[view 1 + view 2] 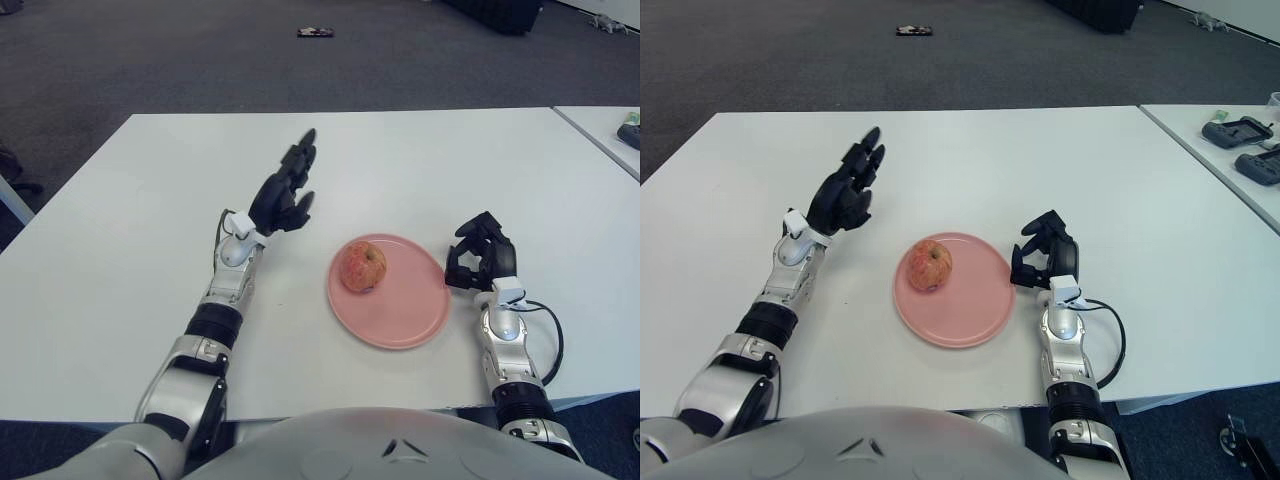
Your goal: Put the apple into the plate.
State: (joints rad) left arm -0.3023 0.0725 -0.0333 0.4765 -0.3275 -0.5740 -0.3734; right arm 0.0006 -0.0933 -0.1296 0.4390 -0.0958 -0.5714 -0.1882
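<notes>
Apple on pink plate, left hand left of plate, fingers spread and empty, right hand just right of plate, fingers curled, empty.

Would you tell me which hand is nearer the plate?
Right hand, curled beside the plate's right rim; the left hand is raised, open, up-left of it.

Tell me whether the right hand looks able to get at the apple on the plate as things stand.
Probably yes. The right hand shows just past the pink plate's right rim, and only bare plate lies between it and the apple. The left hand is raised, off to the left.
</notes>
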